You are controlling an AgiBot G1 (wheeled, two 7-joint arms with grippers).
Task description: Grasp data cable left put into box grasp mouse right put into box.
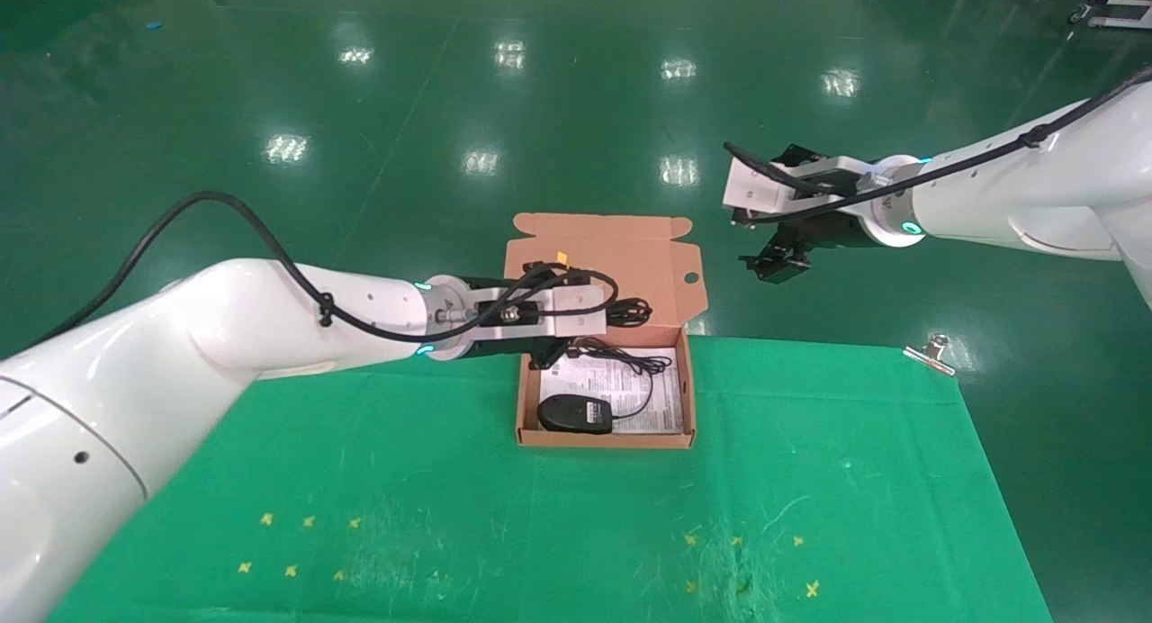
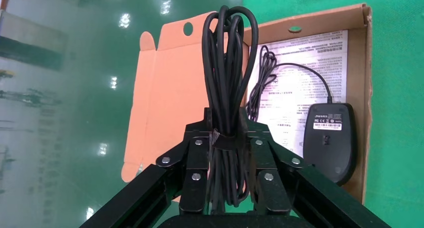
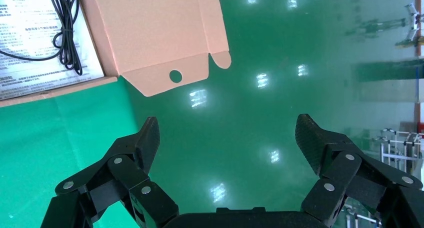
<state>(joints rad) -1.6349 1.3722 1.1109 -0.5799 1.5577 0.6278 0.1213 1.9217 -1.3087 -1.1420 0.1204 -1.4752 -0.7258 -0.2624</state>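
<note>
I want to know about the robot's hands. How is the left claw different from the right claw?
The left claw is shut on the data cable above the box; the right claw is open and empty. The left hangs over the table, the right beyond its edge. Both are black.

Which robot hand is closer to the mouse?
Left. The left gripper, shut on the data cable, hangs over the box's far end, just beyond the mouse. The right gripper is open, off past the table.

The green-clothed table (image 1: pixel 810 479) carries the open box (image 1: pixel 531 438) at its far edge.
</note>
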